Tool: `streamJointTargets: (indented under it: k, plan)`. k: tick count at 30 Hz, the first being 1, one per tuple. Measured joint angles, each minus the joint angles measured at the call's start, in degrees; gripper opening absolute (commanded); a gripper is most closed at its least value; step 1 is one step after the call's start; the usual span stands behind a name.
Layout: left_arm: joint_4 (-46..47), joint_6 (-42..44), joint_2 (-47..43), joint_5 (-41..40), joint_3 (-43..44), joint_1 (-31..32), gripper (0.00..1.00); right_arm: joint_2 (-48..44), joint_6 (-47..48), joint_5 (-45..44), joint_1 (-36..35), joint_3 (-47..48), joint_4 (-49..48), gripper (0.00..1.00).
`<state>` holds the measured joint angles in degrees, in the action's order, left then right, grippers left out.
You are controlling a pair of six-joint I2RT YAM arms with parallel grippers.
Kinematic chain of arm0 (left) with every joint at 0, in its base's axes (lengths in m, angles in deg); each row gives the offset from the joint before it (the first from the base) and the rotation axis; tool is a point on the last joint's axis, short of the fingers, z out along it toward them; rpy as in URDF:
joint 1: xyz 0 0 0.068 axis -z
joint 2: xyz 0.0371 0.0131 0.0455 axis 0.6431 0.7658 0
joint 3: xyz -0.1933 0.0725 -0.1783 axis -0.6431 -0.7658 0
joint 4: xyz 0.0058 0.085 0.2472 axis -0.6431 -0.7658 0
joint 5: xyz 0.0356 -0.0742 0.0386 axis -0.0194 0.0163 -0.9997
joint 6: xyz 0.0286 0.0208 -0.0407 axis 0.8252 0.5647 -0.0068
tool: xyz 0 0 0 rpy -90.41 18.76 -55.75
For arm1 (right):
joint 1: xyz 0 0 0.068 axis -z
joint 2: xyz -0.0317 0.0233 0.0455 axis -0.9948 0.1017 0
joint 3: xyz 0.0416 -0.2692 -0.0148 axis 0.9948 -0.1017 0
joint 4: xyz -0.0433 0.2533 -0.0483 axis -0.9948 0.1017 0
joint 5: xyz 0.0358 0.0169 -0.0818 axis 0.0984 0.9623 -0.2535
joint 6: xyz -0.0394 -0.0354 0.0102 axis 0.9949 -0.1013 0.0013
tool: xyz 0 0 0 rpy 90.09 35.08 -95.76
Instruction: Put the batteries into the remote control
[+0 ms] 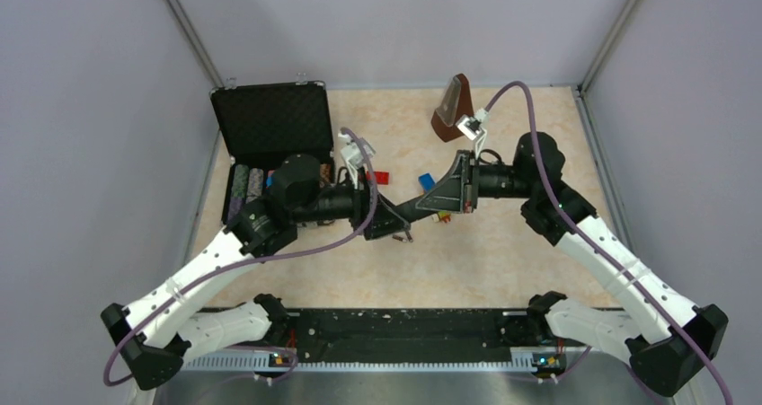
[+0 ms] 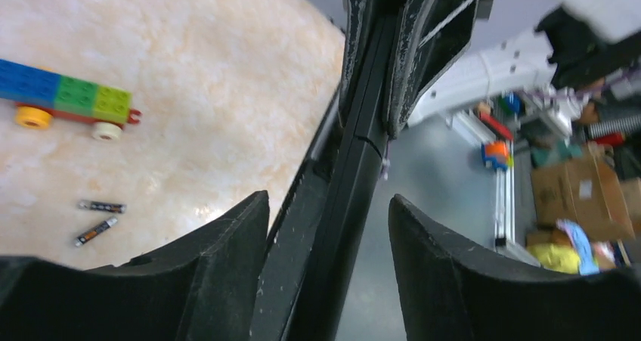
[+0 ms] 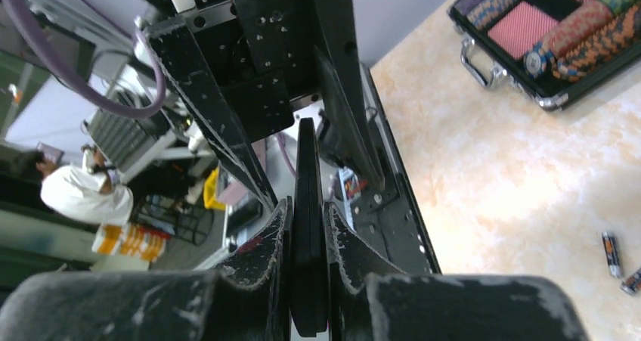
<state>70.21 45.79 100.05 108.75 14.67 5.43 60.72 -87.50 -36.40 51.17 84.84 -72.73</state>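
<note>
The remote control (image 3: pixel 306 159) is a slim black bar held edge-on above the table, and my right gripper (image 3: pixel 308 203) is shut on it, both fingers pressed against its flat sides. Its other end (image 2: pixel 355 175) passes between the fingers of my left gripper (image 2: pixel 326 197), which stands open: the bar lies between them, with a gap to each finger (image 2: pixel 423 250). In the top view the two grippers (image 1: pixel 395 221) (image 1: pixel 431 203) meet at mid-table. Two batteries (image 2: pixel 102 206) (image 2: pixel 96 231) lie loose on the table, also in the right wrist view (image 3: pixel 611 254).
A toy-brick train (image 2: pixel 72 99) stands beyond the batteries. An open black case (image 1: pixel 270 122) with chips sits at the back left. A brown wedge-shaped object (image 1: pixel 452 109) stands at the back. Red (image 1: pixel 382 177) and blue (image 1: pixel 426 181) bricks lie behind the grippers.
</note>
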Motion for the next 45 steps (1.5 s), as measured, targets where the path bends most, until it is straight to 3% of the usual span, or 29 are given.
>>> streamJointTargets:
  k: [6,13,16,21,30,37,41,45]
  plan:
    - [9.3,-9.4,-8.5,-9.5,-3.8,-0.4,0.65,-1.1,-13.6,-5.2,0.0,-1.8,-13.1,0.00]
    - [19.4,-21.3,-9.0,-13.0,-7.8,-0.6,0.53,-0.8,-21.6,-8.7,0.0,-2.9,-20.3,0.00]
    - [22.8,-25.7,-7.9,-13.3,-8.9,-0.9,0.39,-0.4,-22.9,-9.4,0.2,-3.2,-21.7,0.00]
    - [26.0,-29.7,-8.2,-13.6,-9.5,-1.3,0.00,-0.3,-24.3,-10.6,0.4,-4.2,-22.8,0.01]
    - [22.3,-30.1,-8.3,-14.6,-9.3,-1.6,0.00,1.3,-22.9,-7.9,2.2,-4.3,-21.1,0.18]
    - [18.0,-30.7,-6.7,-14.4,-8.8,-2.6,0.00,2.3,-20.7,-6.4,4.1,-5.9,-18.2,0.17]
    - [16.8,-32.1,-5.7,-11.9,-8.8,-4.0,0.00,2.4,-20.3,-5.8,4.6,-7.8,-18.8,0.07]
    - [16.7,-33.5,-5.1,-8.6,-8.8,-5.6,0.00,2.4,-20.8,-4.8,4.8,-9.6,-22.2,0.04]
